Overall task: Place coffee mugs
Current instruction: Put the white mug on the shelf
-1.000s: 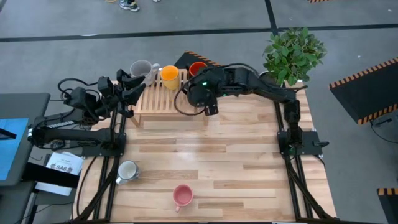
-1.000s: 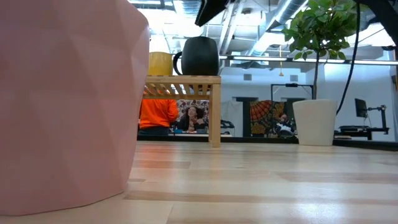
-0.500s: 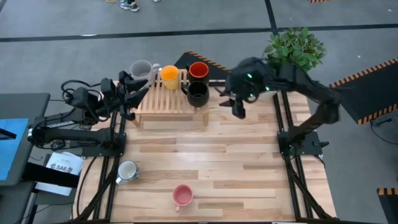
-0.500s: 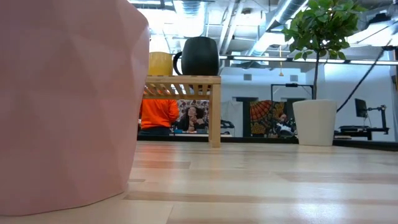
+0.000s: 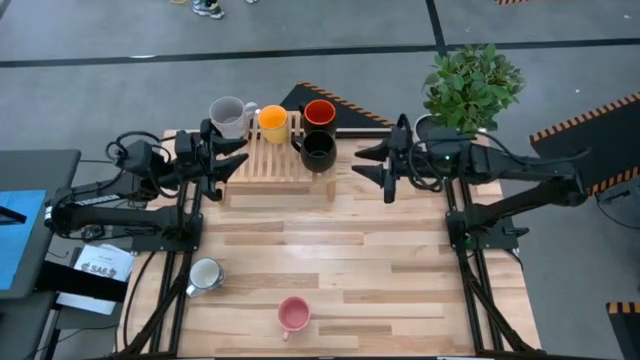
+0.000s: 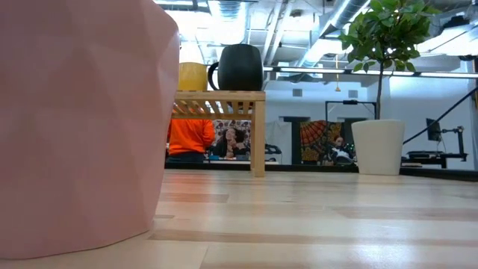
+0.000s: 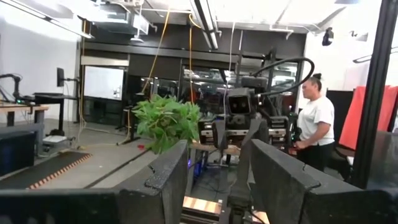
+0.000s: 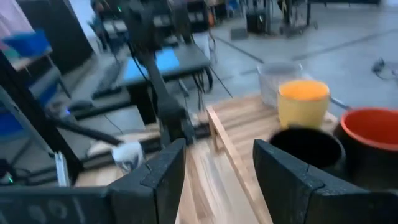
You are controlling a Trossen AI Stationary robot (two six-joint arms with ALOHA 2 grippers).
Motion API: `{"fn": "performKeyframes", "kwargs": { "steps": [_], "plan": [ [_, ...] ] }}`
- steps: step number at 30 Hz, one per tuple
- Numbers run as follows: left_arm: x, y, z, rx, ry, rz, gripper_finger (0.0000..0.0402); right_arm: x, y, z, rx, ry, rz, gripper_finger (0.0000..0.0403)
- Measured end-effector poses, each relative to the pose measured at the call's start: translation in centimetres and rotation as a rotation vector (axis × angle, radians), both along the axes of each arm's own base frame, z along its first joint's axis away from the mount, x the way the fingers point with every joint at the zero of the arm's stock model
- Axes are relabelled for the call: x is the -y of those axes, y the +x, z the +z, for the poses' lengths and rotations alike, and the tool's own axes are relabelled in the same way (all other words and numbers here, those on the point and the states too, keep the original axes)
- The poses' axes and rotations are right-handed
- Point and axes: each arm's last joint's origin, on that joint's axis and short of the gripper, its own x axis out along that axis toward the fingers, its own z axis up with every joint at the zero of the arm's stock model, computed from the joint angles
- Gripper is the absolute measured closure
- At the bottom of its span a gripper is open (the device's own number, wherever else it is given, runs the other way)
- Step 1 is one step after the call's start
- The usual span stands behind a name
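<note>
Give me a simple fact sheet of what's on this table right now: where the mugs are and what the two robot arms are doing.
On the wooden rack: grey mug, orange mug, red-inside mug, black mug
Loose on table, near edge: white mug, pink mug
Left gripper: open, empty, beside the rack's left end
Right gripper: open, empty, to the right of the rack, apart from the black mug
Other: potted plant at the far right corner
Mugs left to place: white and pink, it appears
</note>
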Motion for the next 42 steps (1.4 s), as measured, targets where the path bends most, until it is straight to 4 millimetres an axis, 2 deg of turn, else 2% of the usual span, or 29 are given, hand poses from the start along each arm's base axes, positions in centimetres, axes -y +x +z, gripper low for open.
{"fn": "performKeyframes", "kwargs": {
  "steps": [13,17,22,25,29,32,34,37,42],
  "plan": [
    [0.0,0.0,0.0,0.001,-0.003,0.002,0.0244,0.0,0.2,0.2,0.03,-0.01,0.003,0.0188],
    [-0.1,0.0,-0.1,-0.01,-0.075,-0.001,0.0244,0.0,0.2,0.2,0.029,-0.011,0.002,0.0188],
    [0.6,-0.3,-0.1,-0.332,-0.198,-0.178,0.0244,0.0,0.2,0.2,0.026,-0.013,0.001,0.0188],
    [1.5,-0.9,-0.4,-0.557,-0.372,-0.303,0.0244,0.2,0.5,-0.1,0.006,-0.011,-0.005,0.0188],
    [3.1,-1.5,-1.8,-0.826,-0.633,-0.435,0.0244,0.5,0.8,-0.5,-0.018,-0.01,-0.015,0.0188],
    [4.5,-1.9,-3.6,-1.053,-0.749,-0.462,0.0244,0.7,0.9,-0.8,-0.041,-0.008,-0.023,0.0188],
    [5.4,-2.4,-5.3,-1.235,-0.776,-0.421,0.0244,0.8,1.1,-0.9,-0.043,-0.007,-0.027,0.0188],
    [6.6,-3.0,-7.4,-1.427,-0.72,-0.339,0.0244,0.8,1.3,-1.3,-0.067,-0.006,-0.026,0.0188],
    [8.4,-3.8,-10.0,-1.533,-0.582,-0.291,0.0244,0.9,1.5,-1.4,-0.073,-0.013,-0.025,0.0188]
  ]
}}
